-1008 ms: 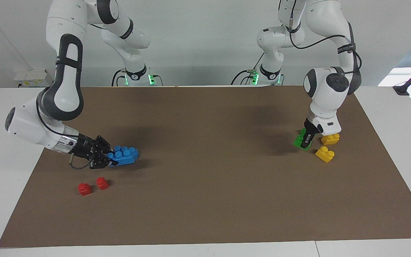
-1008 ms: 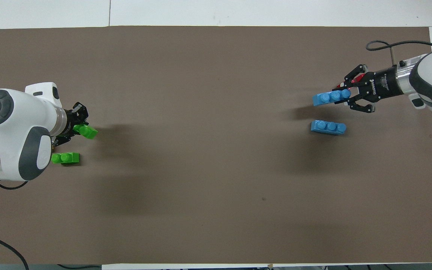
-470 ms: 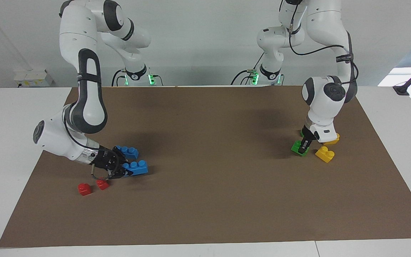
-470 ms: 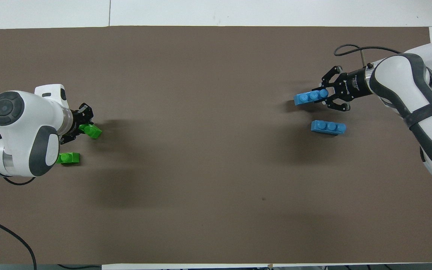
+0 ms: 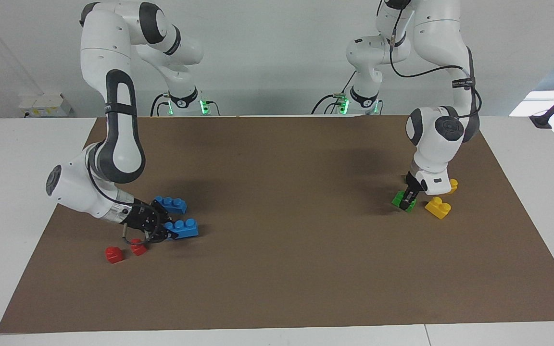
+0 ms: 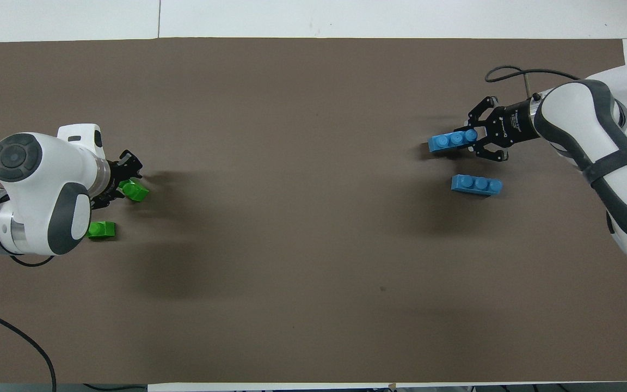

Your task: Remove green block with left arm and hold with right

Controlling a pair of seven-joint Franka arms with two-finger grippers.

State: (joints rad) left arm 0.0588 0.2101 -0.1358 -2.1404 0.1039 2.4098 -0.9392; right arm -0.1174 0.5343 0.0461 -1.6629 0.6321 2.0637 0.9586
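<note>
My left gripper (image 5: 407,201) is opening to let go of a green block (image 5: 396,197) low over the mat at the left arm's end. In the overhead view the left gripper (image 6: 127,187) is at one end of that green block (image 6: 137,192). A second green block (image 6: 102,230) lies on the mat nearer to the robots, half under the arm. My right gripper (image 5: 167,230) is shut on a blue three-stud brick (image 5: 184,228) just above the mat at the right arm's end. The right gripper (image 6: 475,142) and its blue brick (image 6: 448,141) also show from overhead.
A second blue brick (image 5: 171,204) lies on the mat nearer to the robots than the held one. Two red bricks (image 5: 113,254) (image 5: 137,248) lie beside the right gripper. Two yellow bricks (image 5: 438,207) (image 5: 452,184) lie beside the left gripper. The brown mat (image 5: 286,230) covers the table.
The right gripper lowered its blue brick toward the mat. The left gripper lowered the green block toward the mat and levelled it.
</note>
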